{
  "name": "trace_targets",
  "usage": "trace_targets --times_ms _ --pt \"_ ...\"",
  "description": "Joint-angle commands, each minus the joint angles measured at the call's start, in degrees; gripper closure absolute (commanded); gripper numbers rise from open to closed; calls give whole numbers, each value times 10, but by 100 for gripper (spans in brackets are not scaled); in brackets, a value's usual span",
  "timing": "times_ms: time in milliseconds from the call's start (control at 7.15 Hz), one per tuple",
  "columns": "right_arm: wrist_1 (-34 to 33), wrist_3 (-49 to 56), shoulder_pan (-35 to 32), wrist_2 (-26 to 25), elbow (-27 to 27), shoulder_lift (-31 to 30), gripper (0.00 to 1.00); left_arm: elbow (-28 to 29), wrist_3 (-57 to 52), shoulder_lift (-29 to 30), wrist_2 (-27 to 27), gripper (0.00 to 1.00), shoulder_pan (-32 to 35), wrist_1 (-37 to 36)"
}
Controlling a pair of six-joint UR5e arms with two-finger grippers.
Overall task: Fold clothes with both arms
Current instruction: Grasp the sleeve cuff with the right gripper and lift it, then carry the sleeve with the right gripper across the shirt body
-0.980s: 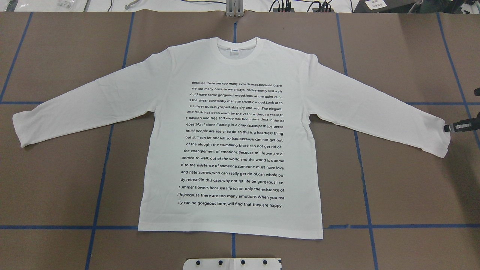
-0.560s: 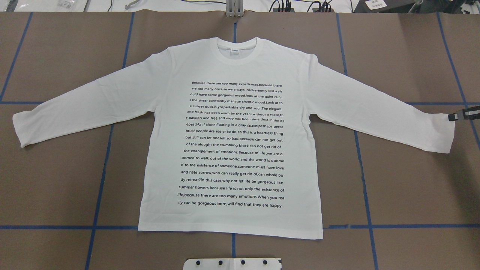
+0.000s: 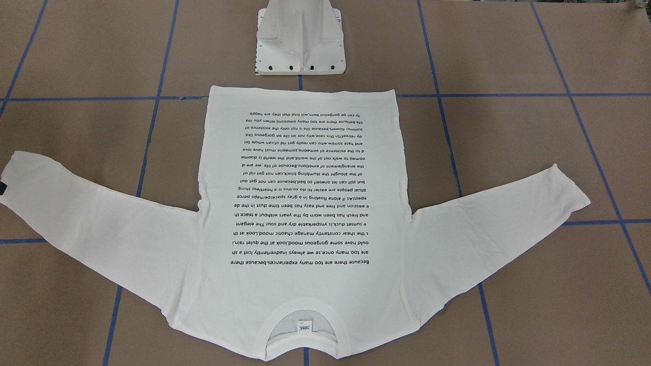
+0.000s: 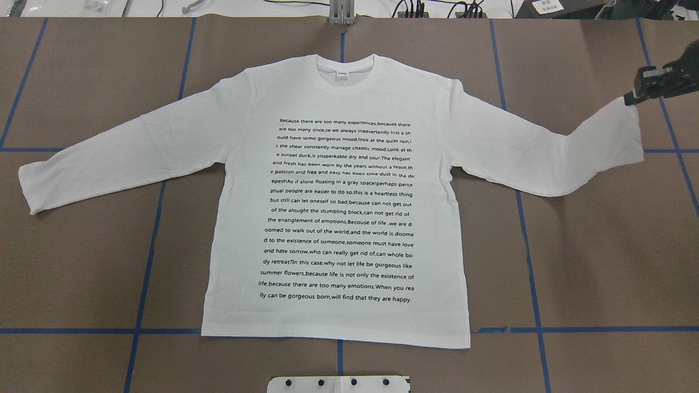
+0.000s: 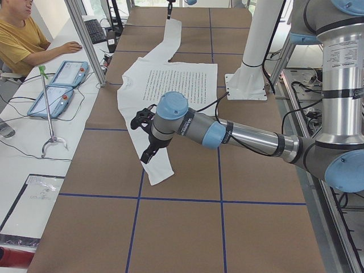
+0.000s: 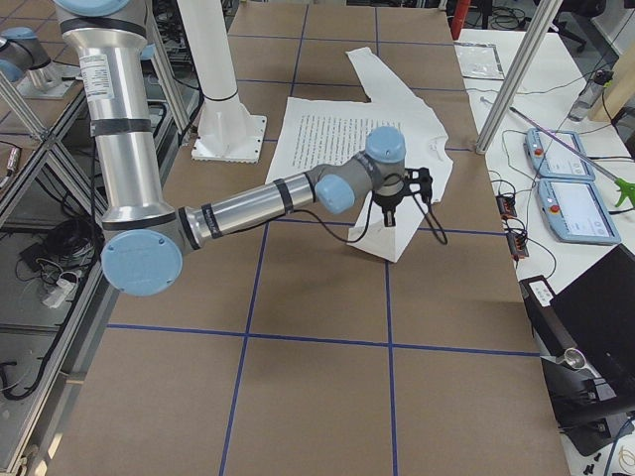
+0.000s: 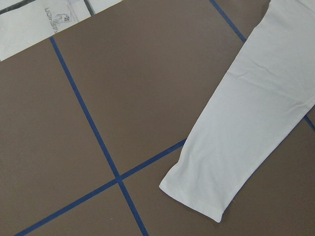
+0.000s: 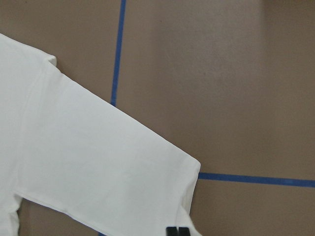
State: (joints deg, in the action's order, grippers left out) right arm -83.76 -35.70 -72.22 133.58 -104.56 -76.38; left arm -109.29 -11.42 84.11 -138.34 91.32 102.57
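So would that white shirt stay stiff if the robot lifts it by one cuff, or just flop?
Probably floppy: the sleeve kinks partway along where the right gripper pinches its cuff, while the shirt body lies flat. It is likely light too, since a pinch on one corner carries the raised cloth, which sags in the right side view.

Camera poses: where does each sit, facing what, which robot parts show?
Front-facing: across the table, facing the pedestal base; shirt between.
Overhead: behind the base, looking down; right gripper pinches a cuff.
Exterior left: table end; left arm near.
Exterior right: opposite end; right arm near.
Left wrist: down on flat sleeve; no gripper.
Right wrist: down on sleeve; fingertips at bottom.
All share the shirt.
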Motion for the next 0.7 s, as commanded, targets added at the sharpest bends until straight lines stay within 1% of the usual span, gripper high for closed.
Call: trace_targets --times_ms 0,140,420,560 --pt "-237 -8 25 -45 -17 186 100 1 1 0 0 0 1 0" --pt "-265 -42 58 -60 -12 238 100 1 0 -1 1 0 1 0" --pt "-265 -171 141 -117 6 330 100 5 0 -1 1 0 1 0" --pt "-264 -219 169 -134 53 396 100 7 0 -1 1 0 1 0"
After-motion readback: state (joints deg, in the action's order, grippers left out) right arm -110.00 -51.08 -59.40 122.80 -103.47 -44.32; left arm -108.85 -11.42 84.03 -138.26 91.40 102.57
